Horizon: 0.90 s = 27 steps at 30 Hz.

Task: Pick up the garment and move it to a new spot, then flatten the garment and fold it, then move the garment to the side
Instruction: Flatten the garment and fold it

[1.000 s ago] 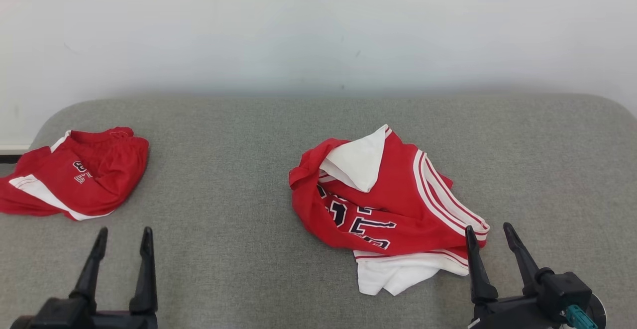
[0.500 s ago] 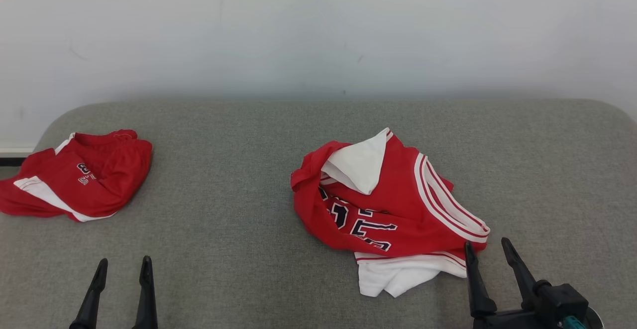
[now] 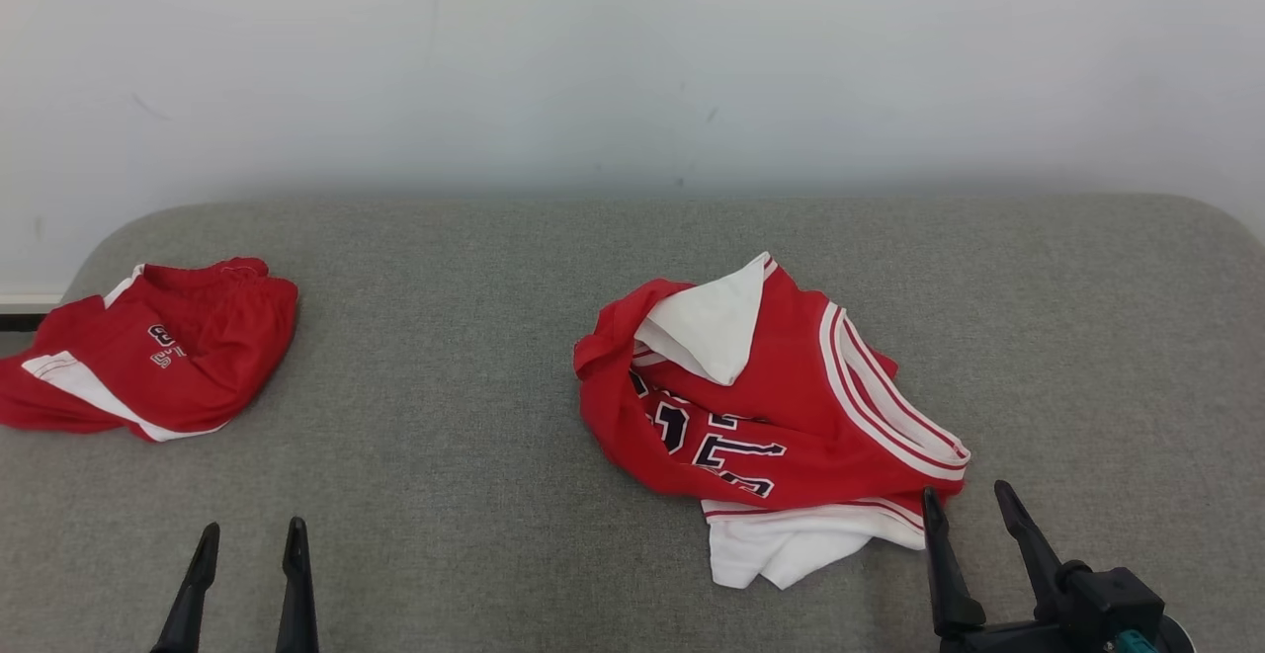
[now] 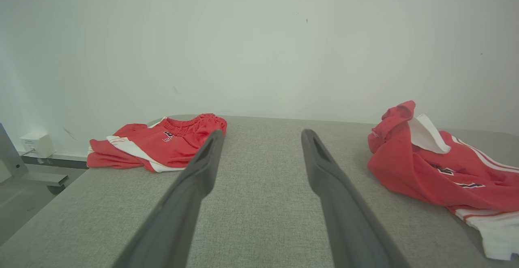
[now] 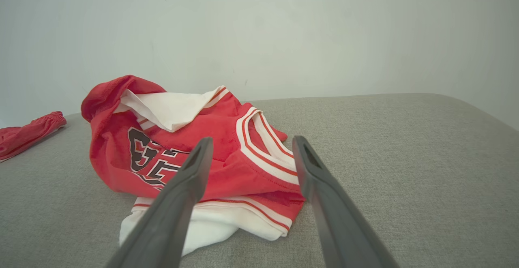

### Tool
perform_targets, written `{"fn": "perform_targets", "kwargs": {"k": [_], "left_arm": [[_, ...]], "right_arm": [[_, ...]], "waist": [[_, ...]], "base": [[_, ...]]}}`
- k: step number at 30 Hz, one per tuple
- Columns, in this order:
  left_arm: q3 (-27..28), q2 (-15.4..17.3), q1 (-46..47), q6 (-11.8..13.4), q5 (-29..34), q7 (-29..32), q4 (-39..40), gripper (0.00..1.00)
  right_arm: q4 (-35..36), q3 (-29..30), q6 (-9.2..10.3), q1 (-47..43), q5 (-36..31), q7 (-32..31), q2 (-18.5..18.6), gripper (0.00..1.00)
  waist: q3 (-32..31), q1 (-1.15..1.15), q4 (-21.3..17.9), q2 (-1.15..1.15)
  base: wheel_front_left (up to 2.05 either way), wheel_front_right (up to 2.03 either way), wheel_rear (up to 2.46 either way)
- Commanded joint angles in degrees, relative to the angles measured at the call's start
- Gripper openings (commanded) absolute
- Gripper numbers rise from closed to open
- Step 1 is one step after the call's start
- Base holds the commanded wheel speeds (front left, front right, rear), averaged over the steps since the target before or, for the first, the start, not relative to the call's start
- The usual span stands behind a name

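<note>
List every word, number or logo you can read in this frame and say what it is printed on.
Red jersey: large dark characters with white outlines on the front, broken up by folds. No whole word or number can be read.
Red shorts: a small dark print on the fabric, too small and creased to read.
No other writing can be made out.
</note>
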<state>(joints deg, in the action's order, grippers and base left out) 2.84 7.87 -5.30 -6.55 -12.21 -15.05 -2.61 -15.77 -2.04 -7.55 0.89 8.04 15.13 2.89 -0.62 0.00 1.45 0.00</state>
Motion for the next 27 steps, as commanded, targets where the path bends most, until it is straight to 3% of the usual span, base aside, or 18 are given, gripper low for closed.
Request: {"fn": "perform_targets", "kwargs": {"k": [1, 15, 27], "left_arm": [[0.32, -0.31, 0.05, -0.19, 0.72, -0.19, -0.17, 1.00], [0.28, -1.17, 0.92, -0.85, 1.54, -0.19, -0.71, 1.00], [-3.01, -2.37, 5.06, -0.92, 1.52, -0.20, -2.17, 1.00]], "right_arm": [[-0.15, 0.10, 0.12, -0.18, 0.34, 0.03, 0.05, 1.00], [-1.19, -1.35, 0.12, 1.83, 0.88, 0.03, 0.70, 1.00], [-9.71, -8.76, 0.12, 16.21, -0.08, -1.46, 5.52, 1.00]], "waist": [[-0.01, 0.00, -0.04, 0.00], [0.54, 0.00, 1.28, 0.00], [4.82, 0.00, 6.87, 0.00]], "base": [[0.00, 0.00, 0.00], [0.00, 0.00, 0.00], [0.00, 0.00, 0.00]]}}
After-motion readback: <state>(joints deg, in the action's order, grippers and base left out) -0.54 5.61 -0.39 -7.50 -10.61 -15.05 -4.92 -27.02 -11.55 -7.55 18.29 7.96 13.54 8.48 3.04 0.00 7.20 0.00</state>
